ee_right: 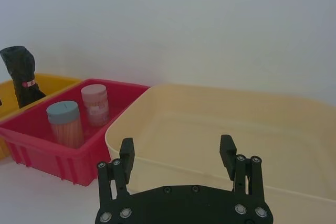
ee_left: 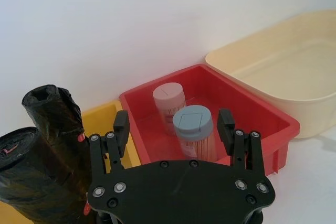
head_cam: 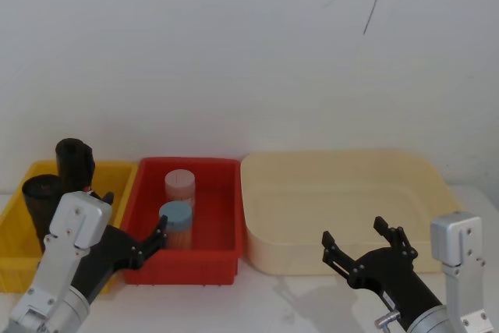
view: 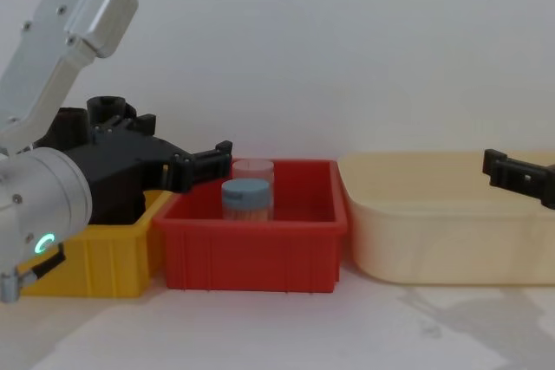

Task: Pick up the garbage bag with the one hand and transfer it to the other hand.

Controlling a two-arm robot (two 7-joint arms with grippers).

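Note:
Two black rolls stand upright in the yellow bin (head_cam: 15,267) at the left. The nearer, straighter roll is the garbage bag (head_cam: 43,200) (ee_left: 26,177). Behind it stands a more creased roll (head_cam: 74,163) (ee_right: 21,72) with a red label. My left gripper (head_cam: 132,214) (ee_left: 173,129) (view: 173,140), on the green-ringed arm, is open and holds nothing. It hovers over the seam between the yellow and red bins, just right of the rolls and apart from them. My right gripper (head_cam: 355,233) (ee_right: 176,148) hangs open and holds nothing in front of the cream tub.
The red bin (head_cam: 187,267) in the middle holds a pink-lidded jar (head_cam: 179,185) and a blue-lidded jar (head_cam: 176,224). A large cream tub (head_cam: 343,193) sits to the right. A white wall stands close behind the bins. Bare table lies in front.

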